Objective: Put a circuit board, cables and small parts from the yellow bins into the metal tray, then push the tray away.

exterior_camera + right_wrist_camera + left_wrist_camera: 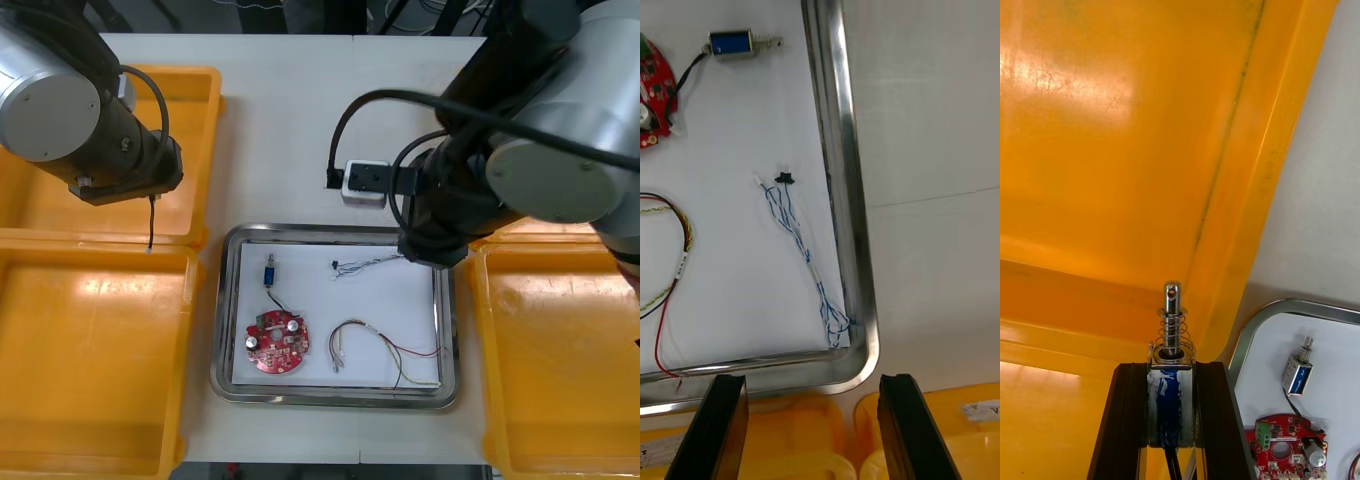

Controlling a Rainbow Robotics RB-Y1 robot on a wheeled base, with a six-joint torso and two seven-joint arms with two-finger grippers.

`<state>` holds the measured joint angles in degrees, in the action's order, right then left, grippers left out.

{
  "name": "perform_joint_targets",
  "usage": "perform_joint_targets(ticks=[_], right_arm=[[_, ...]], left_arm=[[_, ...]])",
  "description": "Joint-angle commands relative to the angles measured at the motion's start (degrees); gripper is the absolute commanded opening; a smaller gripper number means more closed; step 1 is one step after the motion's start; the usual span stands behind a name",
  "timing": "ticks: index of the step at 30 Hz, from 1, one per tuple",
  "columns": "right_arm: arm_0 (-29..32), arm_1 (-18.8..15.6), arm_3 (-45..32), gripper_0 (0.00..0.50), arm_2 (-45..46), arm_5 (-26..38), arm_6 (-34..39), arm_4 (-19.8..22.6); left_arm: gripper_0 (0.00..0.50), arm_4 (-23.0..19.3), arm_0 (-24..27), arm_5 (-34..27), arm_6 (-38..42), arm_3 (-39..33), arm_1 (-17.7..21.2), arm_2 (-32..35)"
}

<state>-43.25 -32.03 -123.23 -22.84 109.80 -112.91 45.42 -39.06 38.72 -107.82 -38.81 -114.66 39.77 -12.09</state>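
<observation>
**Small blue metal part (1171,397) held above yellow plastic bins (1112,150)**

The left gripper (1171,367) is closed on it. Beyond, a shiny metal tray (224,330) holds a round red circuit board (278,343). The right gripper (812,379) hovers near its corner, fingers (722,427) spread.

Between yellow bins (90,360), a metal tray (224,320), shiny-rimmed and white inside. At its near left, a round red circuit board (278,343), flat, components up. Just beyond the board, a blue-bodied small metal part (269,275) on its side, black lead trailing back toward the board. Along the far edge toward the right corner, a twisted blue and white cable (801,244), loosely stretched. Near right, a red and yellow cable (681,264) in an open loop. Over the left bins, a matching second part (1171,397), spring-wrapped pin jutting forward, clamped in the left gripper (1171,366).
</observation>
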Motion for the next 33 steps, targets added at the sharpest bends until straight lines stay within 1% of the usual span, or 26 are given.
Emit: perform_joint_targets(ticks=[1, 3, 5, 8, 9, 13, 17, 18, 22, 27, 31, 33], right_arm=[[1.0, -1.2, -3.0, 0.500, 8.1, 0.2, 2.0, 4.7], [1.9, -2.4, -3.2, 0.500, 10.5, 0.2, 2.6, 6.2], [3.6, -4.3, -3.4, 0.500, 13.9, 0.2, 5.8, 8.5], [6.1, -6.3, -4.6, 0.500, 17.7, 0.2, 10.3, 10.4], [6.5, -6.6, -4.8, 0.500, 18.2, 0.2, 11.0, 10.6], [10.1, -9.9, -7.8, 0.500, 21.3, 0.2, 16.8, 10.1], [13.0, -12.6, -9.8, 0.500, 23.9, 0.2, 21.9, 9.4], [13.8, -13.2, -9.9, 0.500, 24.9, 0.2, 23.4, 9.9], [17.0, -14.3, -9.9, 0.500, 29.3, 0.2, 27.9, 11.0], [22.6, -14.7, -9.9, 0.500, 35.5, 0.2, 32.7, 10.6], [25.8, -14.6, -9.9, 0.500, 39.5, 0.2, 34.9, 10.2], [28.0, -14.5, -9.9, 0.500, 41.9, 0.2, 34.6, 9.0]], left_arm=[[0.000, -0.1, 0.6, -0.5, 2.2, -1.9, -0.6, 0.6], [0.000, 0.1, 1.3, -0.5, 2.5, -1.8, -1.3, -0.7], [0.000, 0.4, 2.4, -0.5, 2.9, -1.8, -2.1, -2.6], [0.000, 0.3, 3.5, -0.5, 3.2, -1.7, -3.2, -4.3], [0.000, 0.3, 3.6, -0.5, 3.4, -1.7, -3.5, -4.7], [0.000, 0.7, 5.1, -0.4, 3.9, -1.6, -5.4, -7.5], [0.000, 1.2, 5.8, 1.4, 4.4, -1.5, -7.3, -10.6], [0.000, 1.6, 5.9, 2.0, 4.5, -1.5, -7.7, -11.6], [0.000, 3.4, 6.0, 3.7, 5.2, -1.4, -9.0, -15.3], [0.000, 5.0, 6.0, 5.7, 6.4, -1.1, -9.9, -19.3], [0.000, 5.5, 6.0, 8.2, 6.9, 1.1, -10.7, -21.8], [0.000, 7.0, 6.0, 10.7, 7.2, 3.0, -11.3, -23.7]])
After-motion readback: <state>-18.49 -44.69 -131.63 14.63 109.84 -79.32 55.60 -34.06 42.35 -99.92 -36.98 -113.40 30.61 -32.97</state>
